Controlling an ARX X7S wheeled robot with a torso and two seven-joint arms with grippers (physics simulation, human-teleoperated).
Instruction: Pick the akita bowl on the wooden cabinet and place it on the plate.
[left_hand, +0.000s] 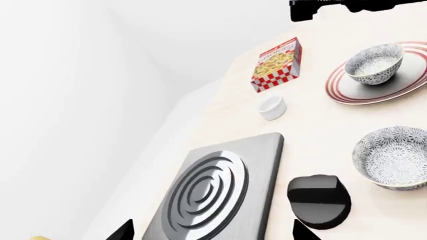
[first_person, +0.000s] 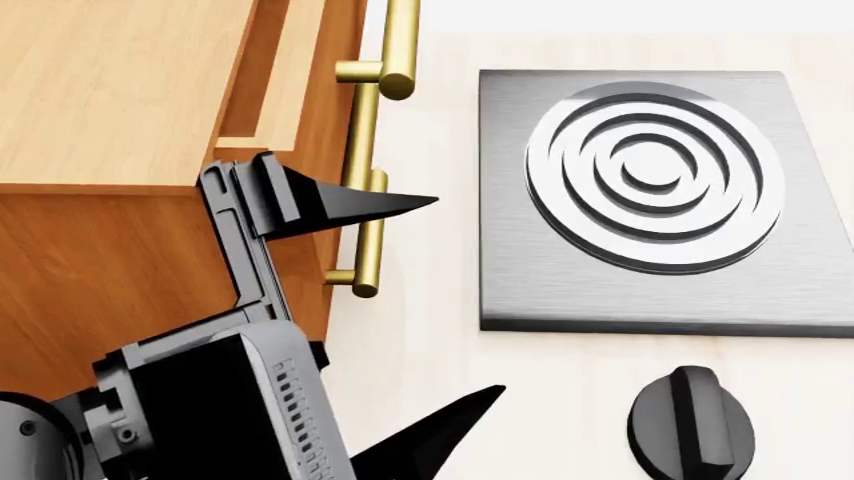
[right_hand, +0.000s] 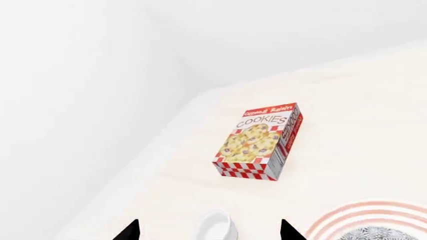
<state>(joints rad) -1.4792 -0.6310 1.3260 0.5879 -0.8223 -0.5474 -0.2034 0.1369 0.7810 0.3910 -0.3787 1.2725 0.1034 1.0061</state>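
Note:
The akita bowl (left_hand: 375, 64), white with a dense dark pattern, sits upright on the red-ringed plate (left_hand: 347, 92). Both also show at the edge of the right wrist view, the plate (right_hand: 347, 215) and a sliver of the bowl (right_hand: 380, 234). In the head view the wooden cabinet (first_person: 120, 100) fills the left; the part of its top in view carries no bowl. My left gripper (first_person: 467, 295) is open and empty beside the cabinet's front, over the table near the stove. My right gripper (right_hand: 208, 231) is open and empty, high above a small white cup.
A second patterned bowl (left_hand: 390, 157) stands on the table near the plate. A grey stove (first_person: 654, 190) with a ringed burner and a black knob (first_person: 690, 428) lie right of the cabinet. A cookie box (right_hand: 260, 142) and the white cup (left_hand: 272, 107) are close to the table's edge.

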